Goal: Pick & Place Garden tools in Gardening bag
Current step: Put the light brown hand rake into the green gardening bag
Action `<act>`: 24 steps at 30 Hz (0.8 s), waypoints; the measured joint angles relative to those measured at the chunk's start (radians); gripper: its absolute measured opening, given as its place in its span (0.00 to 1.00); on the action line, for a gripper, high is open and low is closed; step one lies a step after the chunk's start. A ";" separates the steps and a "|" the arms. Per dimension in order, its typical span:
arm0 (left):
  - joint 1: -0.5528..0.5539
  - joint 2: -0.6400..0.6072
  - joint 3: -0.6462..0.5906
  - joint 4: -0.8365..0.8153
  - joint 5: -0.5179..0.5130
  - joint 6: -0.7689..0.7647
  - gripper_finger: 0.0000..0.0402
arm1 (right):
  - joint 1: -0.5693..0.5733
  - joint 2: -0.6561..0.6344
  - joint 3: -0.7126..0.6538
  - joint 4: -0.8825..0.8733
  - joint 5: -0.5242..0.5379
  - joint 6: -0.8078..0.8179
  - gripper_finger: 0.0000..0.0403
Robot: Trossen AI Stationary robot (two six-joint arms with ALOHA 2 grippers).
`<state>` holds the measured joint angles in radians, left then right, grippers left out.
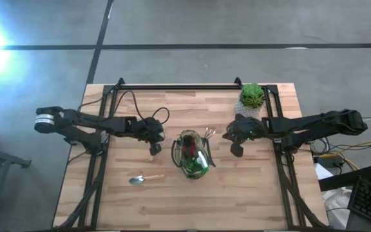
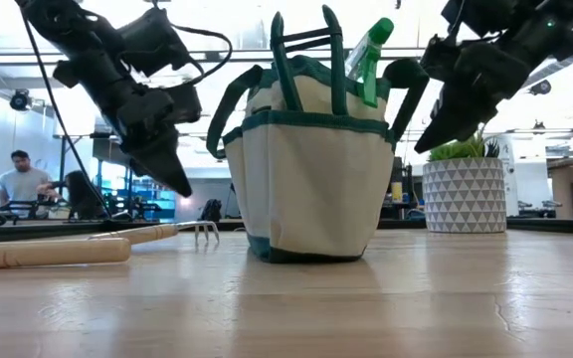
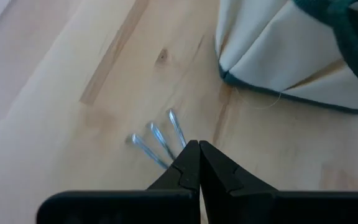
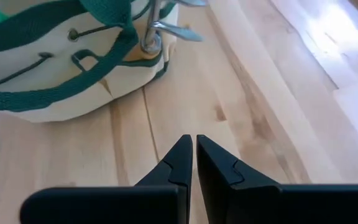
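We see the gardening bag standing upright near the middle of the wooden table, its dark green handles raised over the oval mouth. Inside it, from above, a red piece and a bright green piece show; in the low view the green piece sticks up past the rim beside the handles. A metal tool head pokes out at the bag's side in the right wrist view.

Two garden tools lie on the table outside the bag. The trowel rests on the near-left side of the bag, clear of it, its wooden handle pointing toward the bag. The fork lies just left of the bag, its three metal tines pointing past the bag without touching it.

The left tool hangs just above the fork, fingers pressed fully together and holding nothing; in its wrist view the tips sit right over the base of the tines. The right tool hovers on the bag's right side, near it but apart, fingers closed to a thin slit and empty.

A green plant in a white patterned pot stands at the table's far right edge. A person sits in the room beyond.
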<state>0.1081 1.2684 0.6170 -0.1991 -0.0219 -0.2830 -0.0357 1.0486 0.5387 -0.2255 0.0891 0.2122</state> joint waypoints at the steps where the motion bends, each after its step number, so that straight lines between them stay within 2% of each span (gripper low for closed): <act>1: 0.000 -0.009 0.000 -0.018 0.000 -0.031 0.01 | 0.000 -0.010 -0.002 -0.004 0.001 0.004 0.04; 8: 0.000 -0.092 0.000 -0.142 0.024 -0.151 0.01 | -0.001 -0.026 -0.009 -0.003 0.019 0.013 0.04; 11: 0.002 -0.111 0.004 -0.208 0.024 -0.165 0.05 | 0.000 -0.018 -0.009 -0.001 0.019 0.017 0.04; 15: 0.002 -0.104 0.032 -0.296 0.024 -0.192 0.15 | -0.001 -0.005 -0.009 0.005 0.019 0.017 0.04; 21: 0.002 -0.062 0.063 -0.292 0.025 -0.221 0.33 | -0.004 -0.006 -0.010 0.008 0.038 0.014 0.04; 24: 0.002 -0.039 0.075 -0.290 0.030 -0.238 0.39 | -0.004 -0.006 -0.010 0.007 0.042 0.013 0.04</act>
<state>0.1097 1.2290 0.6922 -0.4892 0.0085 -0.5212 -0.0399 1.0424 0.5289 -0.2185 0.1310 0.2253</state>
